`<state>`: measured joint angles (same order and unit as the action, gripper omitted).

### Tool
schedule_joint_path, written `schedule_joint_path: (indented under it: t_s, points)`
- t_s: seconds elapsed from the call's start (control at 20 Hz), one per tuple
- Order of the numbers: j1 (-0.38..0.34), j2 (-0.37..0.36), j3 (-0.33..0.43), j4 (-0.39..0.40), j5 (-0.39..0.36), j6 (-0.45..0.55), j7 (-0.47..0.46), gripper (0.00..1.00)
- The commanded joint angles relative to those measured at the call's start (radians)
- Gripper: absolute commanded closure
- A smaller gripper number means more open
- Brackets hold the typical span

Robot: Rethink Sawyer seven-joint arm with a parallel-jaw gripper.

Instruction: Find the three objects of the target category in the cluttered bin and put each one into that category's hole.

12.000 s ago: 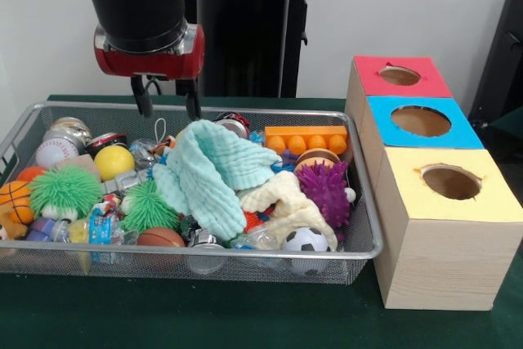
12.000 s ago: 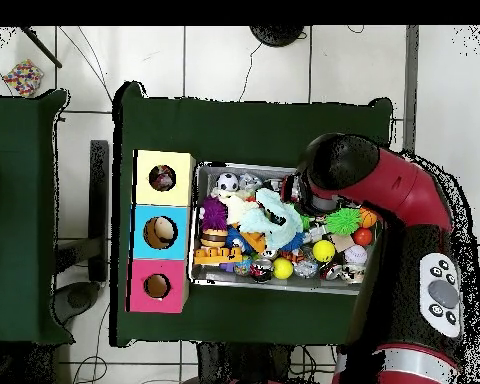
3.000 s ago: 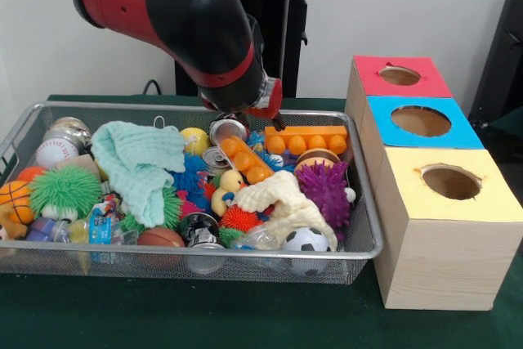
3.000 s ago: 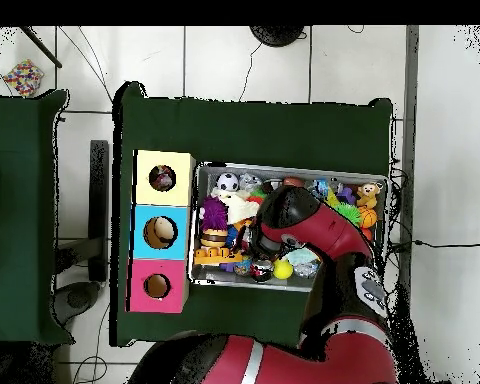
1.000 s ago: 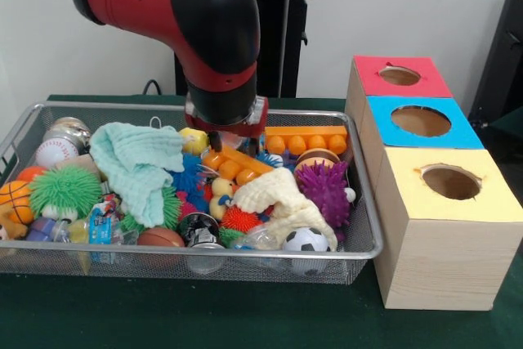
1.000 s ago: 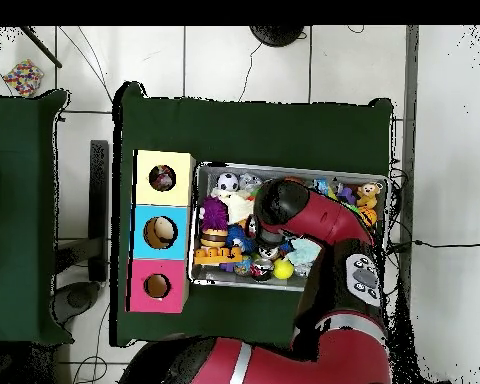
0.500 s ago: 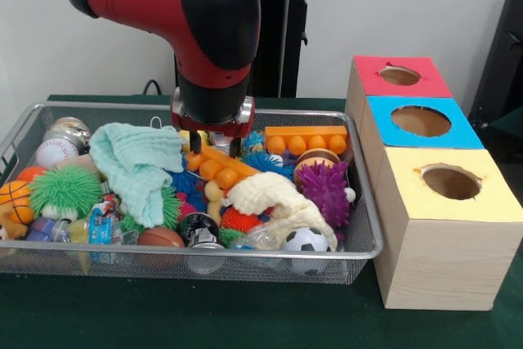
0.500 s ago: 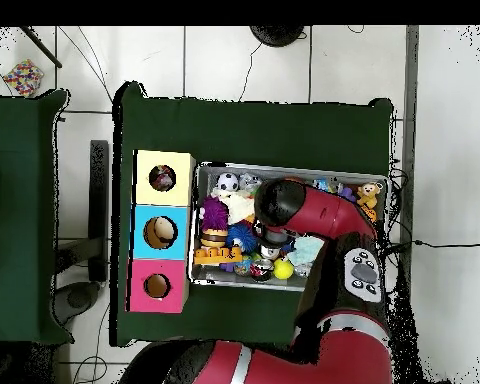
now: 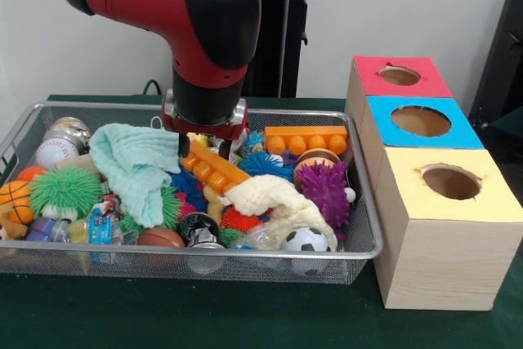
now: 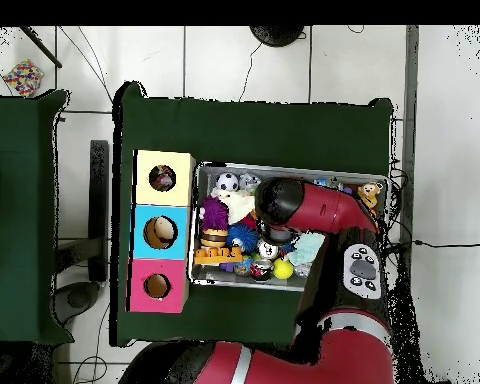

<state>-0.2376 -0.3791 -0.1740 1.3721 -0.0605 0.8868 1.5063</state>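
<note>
The gripper [image 9: 203, 148] is open at one end of an orange studded block [image 9: 214, 167], and the block lies tilted below it, in the middle of the wire bin [image 9: 369, 239], with its lower end just beside a cream cloth [image 9: 274, 202]. I judge that this block belongs to the target category, since a second orange block [image 9: 306, 138] of the same kind lies at the back of the bin, near the purple spiky ball [image 9: 324, 190]. In the overhead view the yellow box's hole [image 10: 163, 178] shows something inside, but it is too small to tell what, and the blue and pink boxes' holes show only the light tan inside (so I cannot say how many pieces are already delivered). What remains, as I judge it, is to lift this block clear, carry it over to the boxes on the green counter [image 9: 245, 316] and drop it in the right hole, then to find the others. Compared with one second before, the block still lies among the toys, and the arm has shifted a little toward the mint cloth [image 9: 135, 165]. Compared with twelve seconds before, that mint cloth no longer covers the middle of the bin but lies on the side away from the boxes, so the toys under it are uncovered.
</note>
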Motion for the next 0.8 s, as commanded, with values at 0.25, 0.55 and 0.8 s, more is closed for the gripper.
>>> schedule_joint_path:
  t_s: [0.25,0.55,0.8]
  points:
    - [-0.005,0.005,0.045,-0.076,-0.138,-0.139,0.008,0.00]
    - [-0.004,-0.003,0.030,-0.078,-0.194,-0.175,0.008,0.00]
    - [-0.011,-0.011,0.034,-0.077,-0.220,-0.171,0.005,0.00]
